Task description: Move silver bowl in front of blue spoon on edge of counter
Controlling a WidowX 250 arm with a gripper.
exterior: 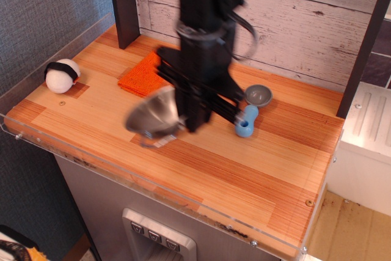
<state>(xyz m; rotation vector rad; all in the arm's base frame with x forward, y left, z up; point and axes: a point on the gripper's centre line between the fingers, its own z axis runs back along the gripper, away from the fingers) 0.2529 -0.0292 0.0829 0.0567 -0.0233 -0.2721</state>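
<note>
The silver bowl (154, 115) hangs tilted in the air over the middle of the counter (244, 175), blurred by motion. My gripper (183, 119) is shut on its rim and holds it up; the black arm covers the fingers. The blue spoon (249, 116) lies to the right of the arm, its light-blue handle toward the front and its grey scoop (258, 95) toward the wall. The bowl is left of the spoon and nearer the front edge.
An orange cloth (140, 77) lies behind the arm, partly hidden. A white ball with a black band (62, 75) sits at the left edge. A clear acrylic rim (153, 194) runs along the front. A wood-plank wall stands behind.
</note>
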